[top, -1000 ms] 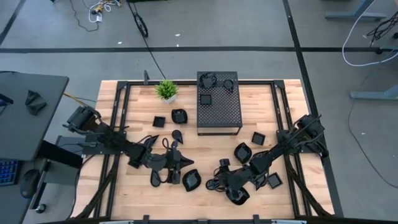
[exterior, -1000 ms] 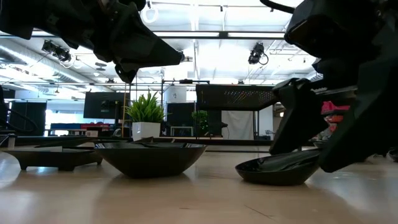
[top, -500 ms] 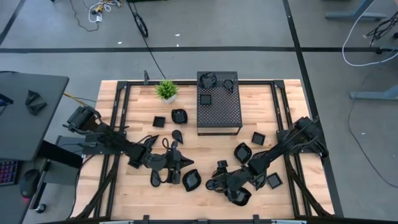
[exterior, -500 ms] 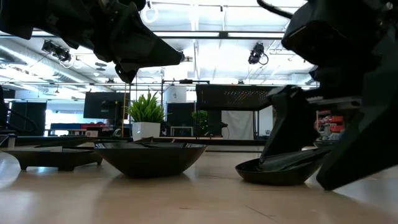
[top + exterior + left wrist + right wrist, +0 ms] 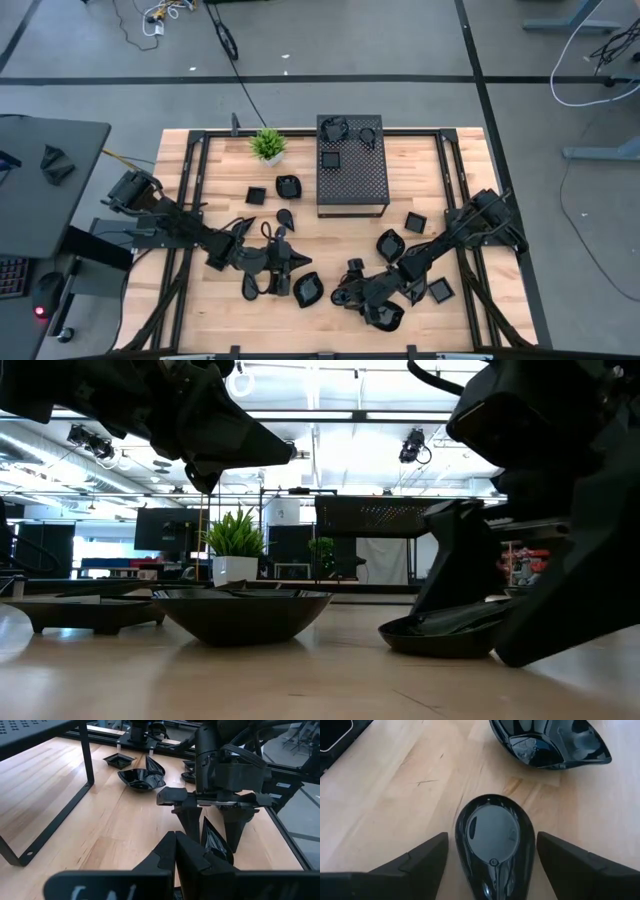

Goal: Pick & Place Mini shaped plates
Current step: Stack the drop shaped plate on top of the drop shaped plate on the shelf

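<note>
Right claw wide open astride teardrop plate on table

The right hand hangs low over the pale wooden bench, its two dark fingers spread wide with a glossy black teardrop plate lying flat on the wood between them — a strip of bare bench shows on either side, so neither finger touches its rim. Farther ahead sits a second, larger leaf-shaped plate, also glossy black, near the first but apart from it. At one corner the edge of a dark, flat thing shows — too little to tell what it is.
</note>
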{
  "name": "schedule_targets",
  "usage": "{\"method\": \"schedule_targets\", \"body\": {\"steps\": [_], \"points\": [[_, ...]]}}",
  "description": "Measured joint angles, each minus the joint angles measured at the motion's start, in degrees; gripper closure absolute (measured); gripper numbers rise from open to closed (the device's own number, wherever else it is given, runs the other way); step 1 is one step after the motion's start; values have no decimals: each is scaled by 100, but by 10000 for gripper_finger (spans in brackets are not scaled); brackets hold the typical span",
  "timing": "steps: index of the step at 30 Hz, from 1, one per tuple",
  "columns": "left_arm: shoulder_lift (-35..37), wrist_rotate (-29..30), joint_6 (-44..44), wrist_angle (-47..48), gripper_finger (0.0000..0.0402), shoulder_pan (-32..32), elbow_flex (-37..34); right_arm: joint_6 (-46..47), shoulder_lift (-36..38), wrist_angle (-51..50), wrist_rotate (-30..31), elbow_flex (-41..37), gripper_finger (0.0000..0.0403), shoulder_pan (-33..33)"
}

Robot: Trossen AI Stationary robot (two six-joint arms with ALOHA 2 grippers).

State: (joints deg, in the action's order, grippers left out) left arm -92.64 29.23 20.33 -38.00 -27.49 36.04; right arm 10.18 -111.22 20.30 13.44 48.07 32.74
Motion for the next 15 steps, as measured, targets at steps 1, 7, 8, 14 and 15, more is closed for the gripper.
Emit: {"method": "schedule_targets", "body": {"steps": [1, 7, 8, 14, 15], "points": [[0, 0, 1, 0, 388, 0, 1, -19, -1, 7, 3, 0, 97, -4], [0, 0, 1, 0, 388, 0, -1, -73, -2, 10, 38, 0, 97, -12], [0, 0, 1, 0, 388, 0, 1, -73, -2, 9, 46, -2, 97, -12], [0, 0, -1, 0, 388, 0, -1, -57, -4, 18, 52, -4, 103, -12], [0, 0, 1, 0, 388, 0, -1, -57, -4, 22, 50, -4, 106, -12]]}}
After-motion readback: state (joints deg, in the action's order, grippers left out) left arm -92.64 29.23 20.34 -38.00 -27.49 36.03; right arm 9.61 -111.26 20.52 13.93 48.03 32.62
